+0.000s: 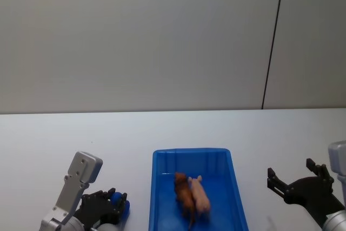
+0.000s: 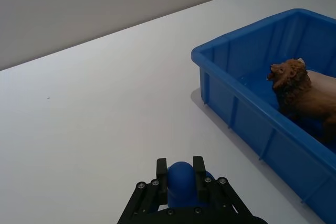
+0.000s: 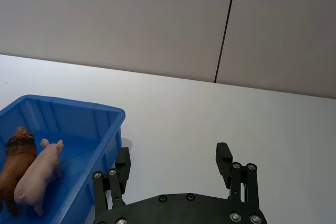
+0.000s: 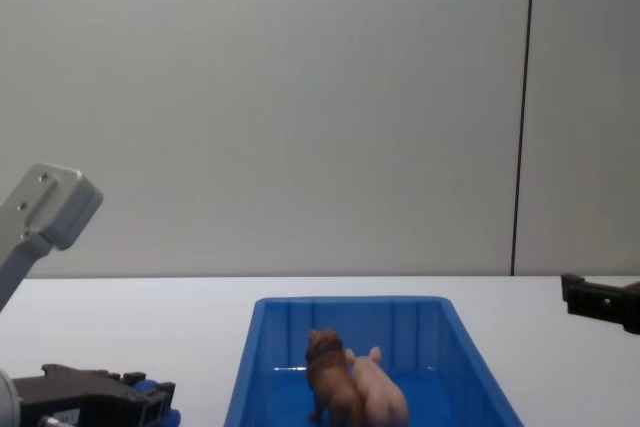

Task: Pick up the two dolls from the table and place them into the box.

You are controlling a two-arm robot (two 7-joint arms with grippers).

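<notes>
Dolls, pig [image 1: 201, 197] and brown animal [image 1: 184, 193], sit in your box [image 1: 236, 179]; right hand [image 3: 175, 160] open, empty; left hand [image 2: 180, 169] closed on a blue object [image 2: 180, 176]; the blue object still has to be lifted.

A plain, matte pale grey wall [image 1: 135, 36] fills the space behind the work area, smooth and bare across its width. A thin dark vertical seam [image 1: 273, 39] runs down it toward the right side, dividing it into a wide panel and a narrower one [image 1: 313, 36]; the seam leans slightly in the head view and stands nearly straight in the chest view. The wall meets the far edge of the flat white desk [image 1: 81, 133] in a straight line. Light is soft and even, with faint shadows.
</notes>
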